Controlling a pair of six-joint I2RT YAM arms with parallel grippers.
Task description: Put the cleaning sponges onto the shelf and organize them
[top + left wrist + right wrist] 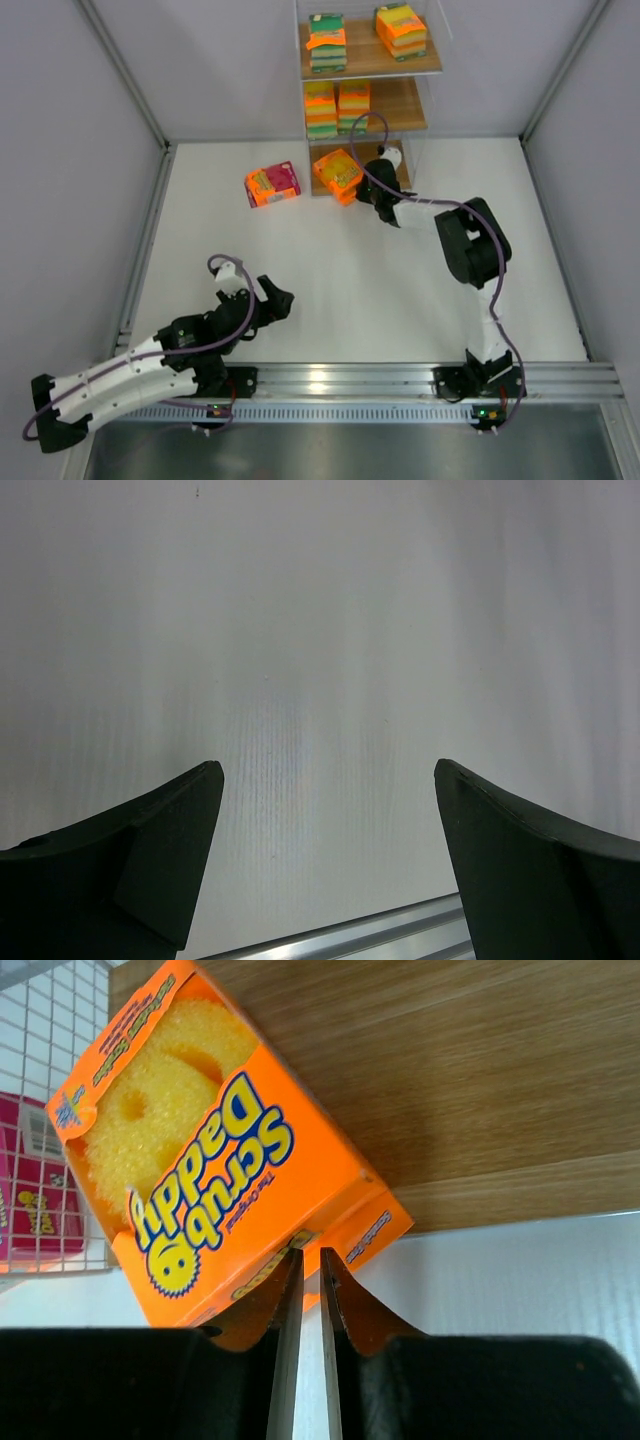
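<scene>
four sponge packs (327, 42) fill the shelf's (366, 62) top and middle boards. a pink pack (272, 185) lies on the table (350, 300) near its far edge. an orange pack (230, 1160) sits askew at the bottom board's (480, 1090) front left corner, overhanging.

the right claw's (308, 1252) jaws stand almost together at its near edge; pinching or not, i cannot tell. the left claw (327, 764) is spread over bare table.

the packs are probably light, glossy card over soft foam: grip the flat faces gently.
</scene>
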